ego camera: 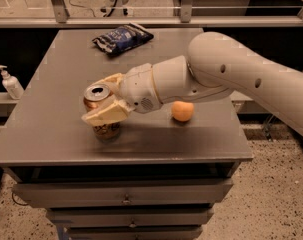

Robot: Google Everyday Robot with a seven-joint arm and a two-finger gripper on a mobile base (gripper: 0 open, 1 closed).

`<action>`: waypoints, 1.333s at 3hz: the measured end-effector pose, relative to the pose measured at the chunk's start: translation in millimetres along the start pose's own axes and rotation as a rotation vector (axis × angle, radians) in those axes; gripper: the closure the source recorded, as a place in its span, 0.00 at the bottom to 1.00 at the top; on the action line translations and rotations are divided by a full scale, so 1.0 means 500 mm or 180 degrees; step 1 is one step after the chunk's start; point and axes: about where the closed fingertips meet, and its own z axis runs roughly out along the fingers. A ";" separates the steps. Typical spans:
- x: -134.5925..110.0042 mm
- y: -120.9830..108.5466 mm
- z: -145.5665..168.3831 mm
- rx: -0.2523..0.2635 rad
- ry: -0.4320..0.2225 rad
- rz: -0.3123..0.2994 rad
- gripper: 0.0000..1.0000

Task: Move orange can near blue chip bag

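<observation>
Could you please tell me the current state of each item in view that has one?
orange can: upright on the table, not yet gripped.
gripper: closing around the orange can, front left of the table.
blue chip bag: lying flat at the far edge, untouched.
orange fruit: resting free beside the arm.
pump bottle: upright, left of the table.
drawers: shut.

Orange can (106,130) upright — pincer closing around it

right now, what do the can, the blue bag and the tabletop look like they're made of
The can, with the claw closing around it near the front edge: metal, shiny silver top, coppery printed sides. The blue bag: probably foil or plastic film, crinkled and glossy. The tabletop: smooth grey, likely metal or laminate, faintly reflecting the can.
</observation>
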 end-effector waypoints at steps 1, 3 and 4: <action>-0.003 -0.069 -0.039 0.0096 0.0026 -0.0031 0.87; -0.062 -0.117 -0.083 0.0287 -0.0069 -0.0180 1.00; -0.069 -0.114 -0.110 0.0469 -0.0059 -0.0290 1.00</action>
